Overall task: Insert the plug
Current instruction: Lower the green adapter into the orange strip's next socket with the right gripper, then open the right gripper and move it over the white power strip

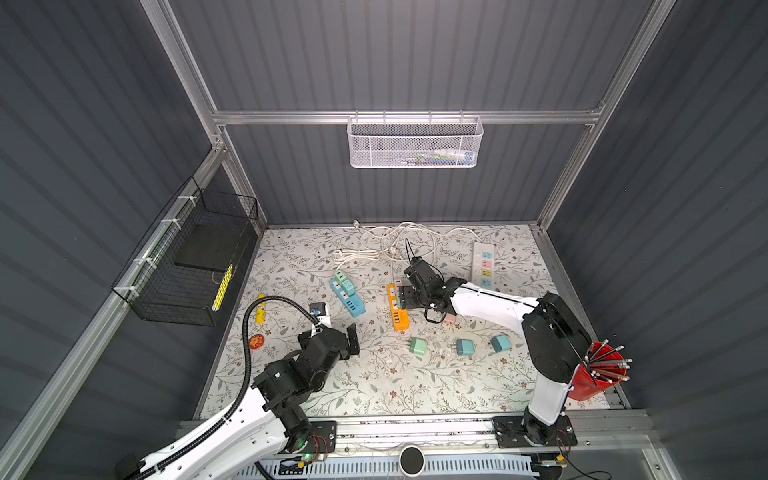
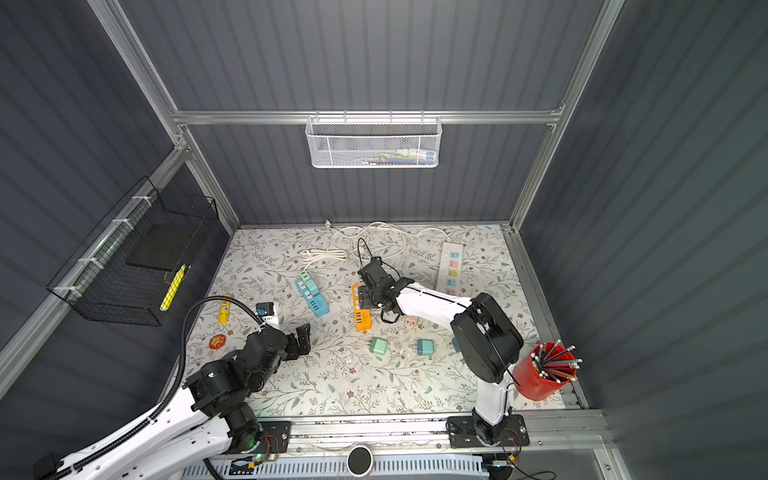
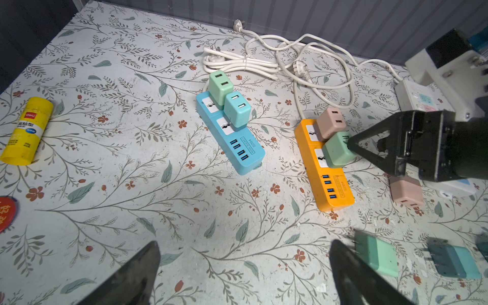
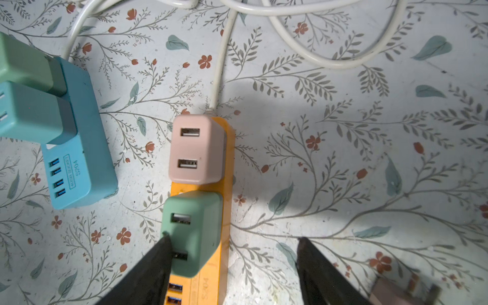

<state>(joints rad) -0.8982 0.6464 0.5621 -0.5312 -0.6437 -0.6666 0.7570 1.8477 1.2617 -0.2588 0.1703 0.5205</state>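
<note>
Fingertip (image 4: pixel 161 250) touches green plug (image 4: pixel 194 232), hidden from above.

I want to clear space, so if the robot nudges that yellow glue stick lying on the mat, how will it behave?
The yellow glue stick is a cylinder lying on its side, so a sideways nudge would probably roll it. It looks small and plastic, likely light. The floral mat seems flat, so little would stop it.

Left power strip (image 1: pixel 355 307) and right power strip (image 1: pixel 401 321) sit side by side, two chargers (image 3: pixel 220 84) atop each, cords (image 3: pixel 243 63) behind, three loose chargers (image 1: pixel 417 346) in front.
</note>
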